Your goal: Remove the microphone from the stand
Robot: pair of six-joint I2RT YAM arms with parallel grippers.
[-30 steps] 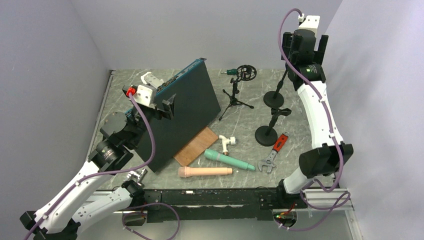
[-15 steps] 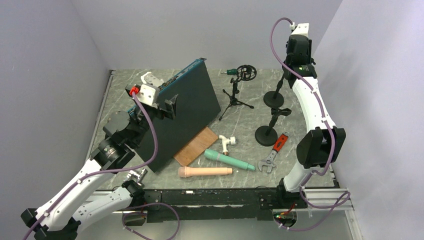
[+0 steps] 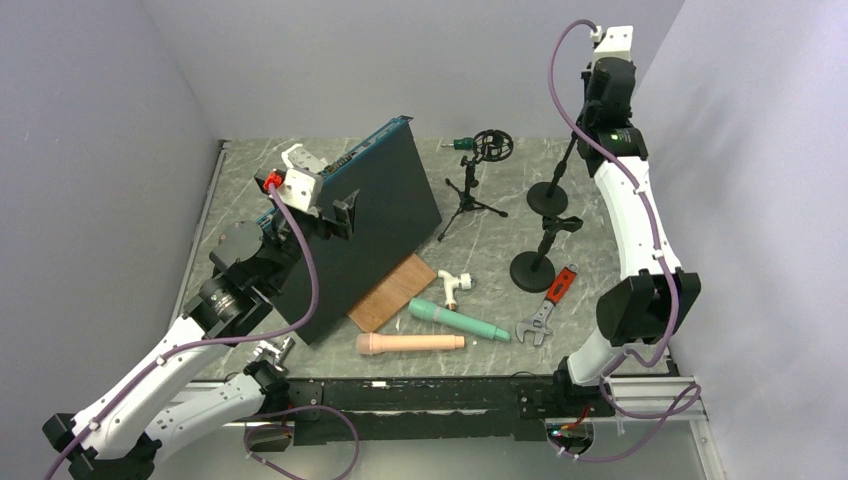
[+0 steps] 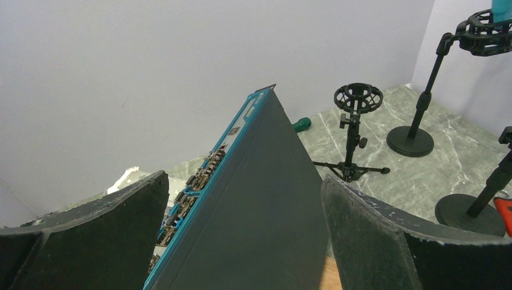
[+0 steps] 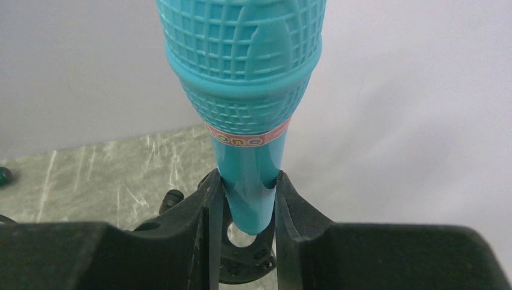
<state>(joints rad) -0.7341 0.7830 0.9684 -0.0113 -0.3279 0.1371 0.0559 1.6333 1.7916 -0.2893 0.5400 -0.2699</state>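
Observation:
The blue microphone [image 5: 241, 90] stands upright with its grid head on top, and my right gripper [image 5: 247, 205] is shut on its tapered lower end. Just below its tip is the black ring clip [image 5: 247, 260] of the tall stand [image 3: 548, 196]. From the left wrist view the stand [image 4: 422, 103] shows at the far right, with the microphone [image 4: 501, 6] cut off at the frame's top. The top view has my right gripper [image 3: 597, 118] high over the stand; the microphone is hidden there. My left gripper [image 4: 244, 241] is open, either side of a dark panel.
A blue-edged dark panel [image 3: 370, 230] leans at the left centre. A tripod stand with shock mount [image 3: 478, 175] and a short stand [image 3: 535, 265] are near. A green microphone [image 3: 460, 320], pink microphone [image 3: 410, 343], wrench [image 3: 548, 305], wooden board [image 3: 392, 292] and white fitting [image 3: 453, 285] lie in front.
My right gripper has gone from open to shut on the blue microphone, and the arm's wrist has shifted slightly above the stand. The left arm has barely moved.

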